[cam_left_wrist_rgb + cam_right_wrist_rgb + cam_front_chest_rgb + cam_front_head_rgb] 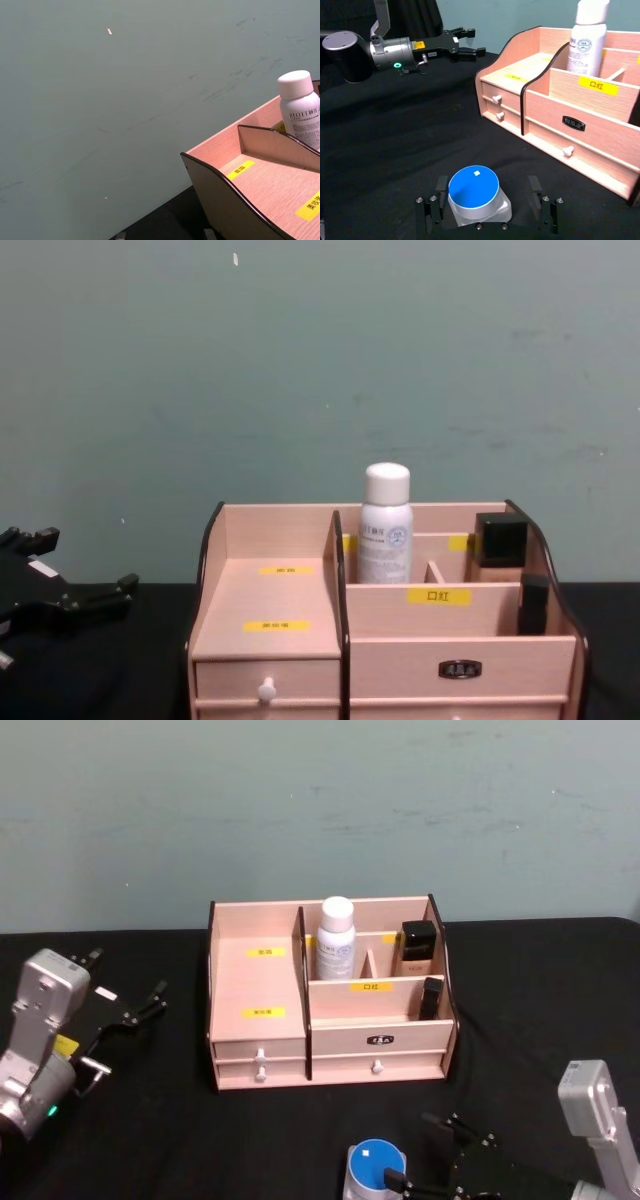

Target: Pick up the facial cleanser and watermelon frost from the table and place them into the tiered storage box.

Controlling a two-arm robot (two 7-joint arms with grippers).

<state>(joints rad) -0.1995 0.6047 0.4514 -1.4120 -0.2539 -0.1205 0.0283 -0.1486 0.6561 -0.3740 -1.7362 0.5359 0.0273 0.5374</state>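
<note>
Two spread right gripper [488, 184] fingers [536, 192] astride the blue-capped container [472, 189]; left gripper [471, 41] spread too.

We read "口红" on a yellow label [597, 85] on the back wall of the right front compartment of the tiered storage box [580, 145]. On the white bottle [300, 112] near the box's back edge we made out "RELLET", above finer print too small to read. A second yellow label [311, 205] on the left step began "美妆". The dark drawer plate [573, 123] was illegible.
</note>
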